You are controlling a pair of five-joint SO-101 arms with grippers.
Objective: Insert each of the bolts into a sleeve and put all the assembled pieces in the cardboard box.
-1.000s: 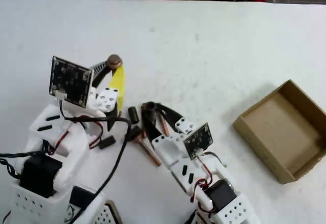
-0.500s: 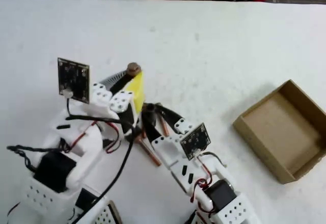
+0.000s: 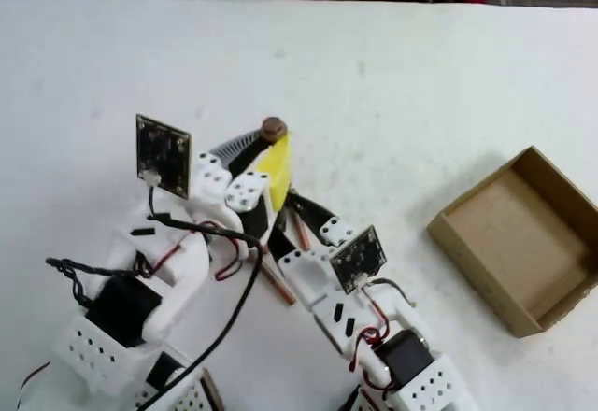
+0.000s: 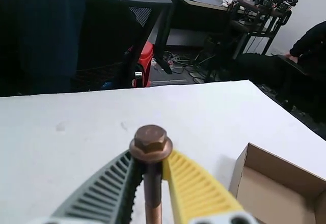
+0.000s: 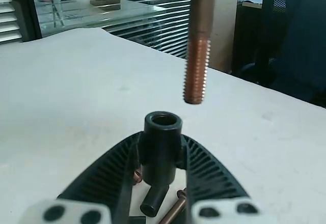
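- On the near part of the counter (image 3: 392, 75), the left claw (image 3: 271, 145) was clamped on a copper bolt (image 4: 151, 142). Its grey and yellow fingers pinched the shank just under the hexagonal head, and the bolt hung upright with the thread pointing down.
- Directly beneath it, the right claw (image 5: 162, 150) was closed round a black sleeve (image 5: 162, 132), which stood upright with its open bore facing up.
- In the right wrist view the bolt's threaded tip hung just above the sleeve's mouth, not touching it, and sat a little to one side of the bore. Whether the two were truly in line could not be told from that one view.
- A loose bolt (image 3: 277, 285) lay on the counter beside the right arm, and a spare sleeve (image 5: 153, 201) lay under the right claw.
- The cardboard box (image 3: 467, 266) stood well apart on the right side, its open top up. No assembled piece lay in it, so the task looked to be at an early stage.
- The bolt looked like stiff, smooth metal, small and probably light. Gripping it under the head seemed right, since that left the whole shank free to enter.
- The sleeve looked rigid and round, so it could twist or slip between the ribbed fingers if pushed off-centre. Gripping it mid-wall left the mouth clear.
- The thread might catch on the rim, so a straight, gentle descent seemed called for.
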